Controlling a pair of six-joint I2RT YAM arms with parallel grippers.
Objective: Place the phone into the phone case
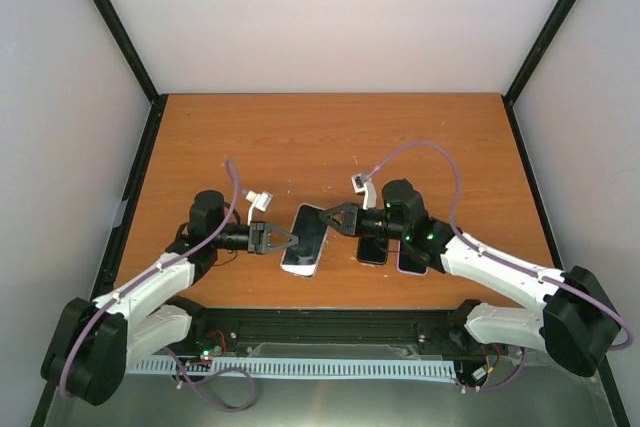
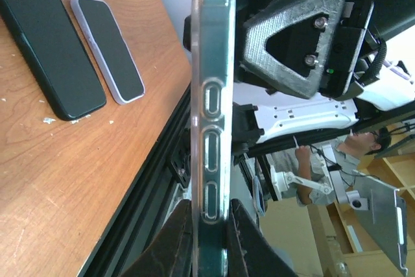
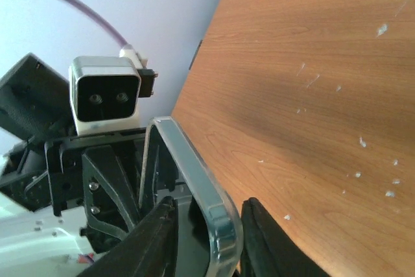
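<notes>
Clear phone case [image 1: 304, 243], near table's [image 1: 330, 137] 6 o'clock edge, is pinched by jaws of left gripper [image 1: 290, 240]. Its 2 o'clock corner is straddled by jaws of right gripper [image 1: 330, 219]; whether they grip cannot be told. Black phone [image 1: 372, 249] is laid flat at case's 3 o'clock.

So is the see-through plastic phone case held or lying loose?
Held. The left gripper pinches the clear plastic case by its edge; the right gripper straddles a corner; squeezing or not, cannot tell.

White walls [image 1: 330, 17] enclose the wooden table [image 1: 330, 137].
</notes>
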